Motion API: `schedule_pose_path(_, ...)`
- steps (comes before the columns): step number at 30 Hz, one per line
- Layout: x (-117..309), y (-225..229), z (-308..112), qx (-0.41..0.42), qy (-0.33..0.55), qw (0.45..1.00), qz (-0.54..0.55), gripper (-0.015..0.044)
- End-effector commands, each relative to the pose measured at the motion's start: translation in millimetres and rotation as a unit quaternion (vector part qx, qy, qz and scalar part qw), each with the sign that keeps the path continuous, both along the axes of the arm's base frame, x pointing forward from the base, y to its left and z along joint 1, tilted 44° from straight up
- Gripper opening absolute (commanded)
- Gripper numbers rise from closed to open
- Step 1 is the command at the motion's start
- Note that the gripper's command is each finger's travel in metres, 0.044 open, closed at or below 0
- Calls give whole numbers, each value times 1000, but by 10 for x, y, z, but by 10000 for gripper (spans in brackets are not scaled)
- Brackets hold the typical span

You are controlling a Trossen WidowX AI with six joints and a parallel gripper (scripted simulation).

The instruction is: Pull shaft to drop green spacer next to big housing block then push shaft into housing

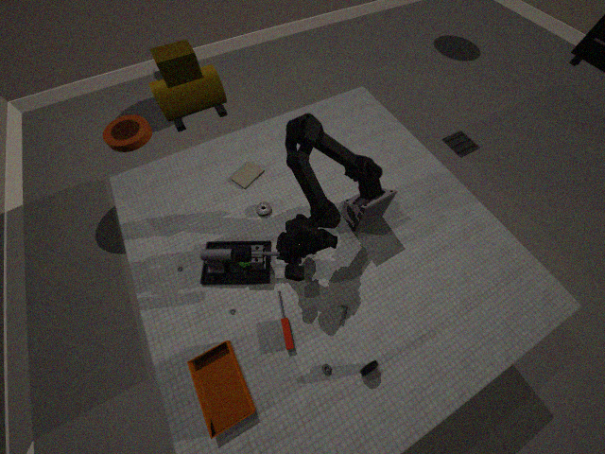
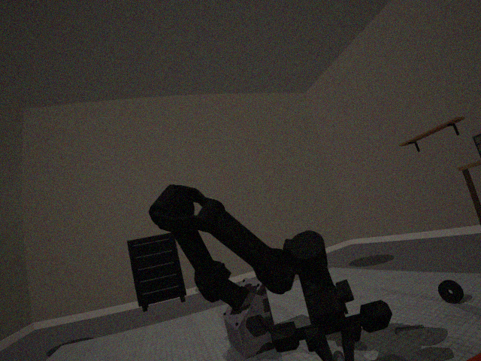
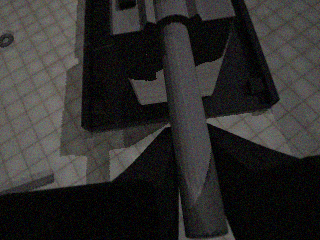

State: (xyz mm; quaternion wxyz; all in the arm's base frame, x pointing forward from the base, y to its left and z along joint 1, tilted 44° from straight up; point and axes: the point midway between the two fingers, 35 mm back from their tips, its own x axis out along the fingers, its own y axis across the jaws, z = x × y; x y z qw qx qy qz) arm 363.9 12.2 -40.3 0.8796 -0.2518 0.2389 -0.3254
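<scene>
My gripper (image 1: pixel 280 254) (image 3: pixel 185 133) is shut on the grey shaft (image 1: pixel 271 253) (image 3: pixel 185 85), just outside the black base tray (image 1: pixel 207 282) (image 3: pixel 89 90). The shaft runs through the light bracket (image 1: pixel 257 255) (image 3: pixel 209 9) toward the big grey housing block (image 1: pixel 216 254) at the tray's far end. The green spacer (image 1: pixel 244 264) shows low in the tray between housing and bracket, off the shaft line. Dark spacers (image 1: pixel 240 253) remain on the shaft line. They hide the shaft there, so its depth in the housing cannot be told. The exterior view shows the arm but not the spacers.
A red-handled screwdriver (image 1: pixel 286 333) lies in front of the base tray, with an orange bin (image 1: pixel 223 391) farther front left. A small round part (image 1: pixel 264 209) and a beige pad (image 1: pixel 247 174) lie behind. Small rings and a black disc (image 1: pixel 369 368) (image 2: pixel 450 291) lie farther out.
</scene>
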Motion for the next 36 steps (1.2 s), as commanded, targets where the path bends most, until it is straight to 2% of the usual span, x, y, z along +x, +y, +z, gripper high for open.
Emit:
schedule_pose_path(1, -12, -1, -4, 0, -1, 1000, -1, 0)
schedule_pose_path(36, 57, -17, 24, 0, -1, 1000, -1, 0)
